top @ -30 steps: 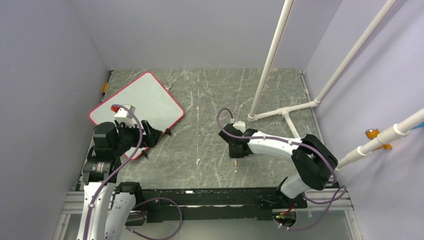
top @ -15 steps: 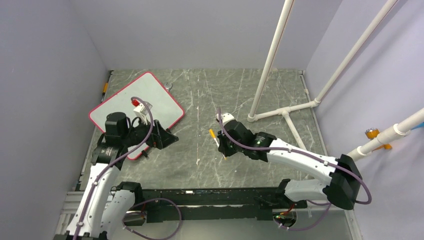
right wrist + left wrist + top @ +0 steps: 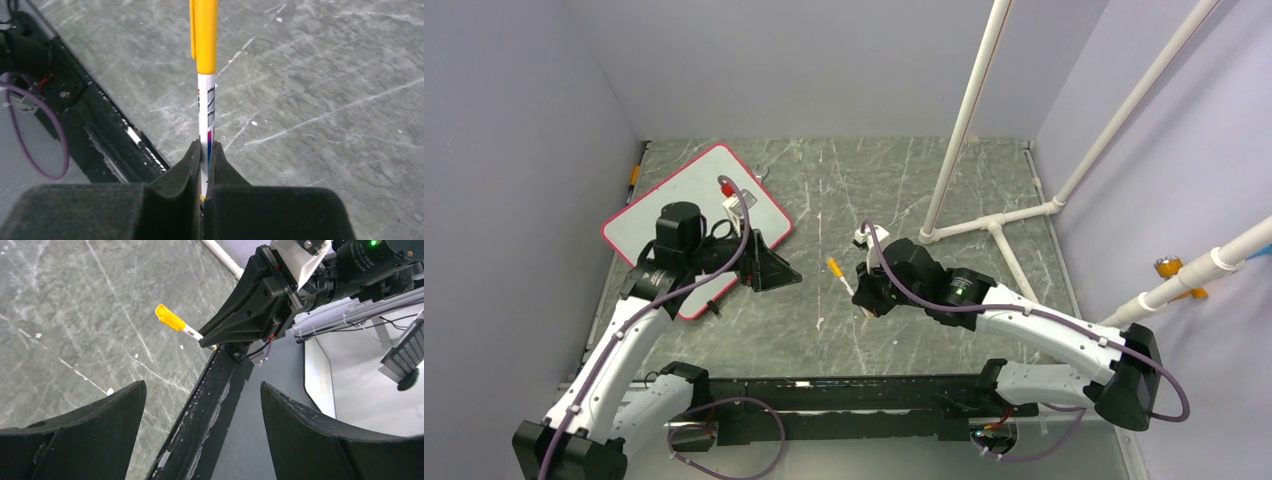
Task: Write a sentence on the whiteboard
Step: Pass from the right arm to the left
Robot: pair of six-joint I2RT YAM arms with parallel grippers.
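Your right pincer (image 3: 204, 146) is clamped on a yellow-capped marker (image 3: 206, 45), plain in its wrist view; your left pincer (image 3: 202, 387) gapes apart, facing it. Only the top view shows the whiteboard (image 3: 686, 195), flat at the far left of the surface (image 3: 904, 200).

Grey marbled worktop (image 3: 944, 190), white scratches all over. Pale lavender walls (image 3: 804, 60) on three sides. White PVC pipe frame (image 3: 967, 110) stands beyond and right of the right gripper (image 3: 862, 297); black rail (image 3: 864, 400) nearside of it. Even, diffuse light.
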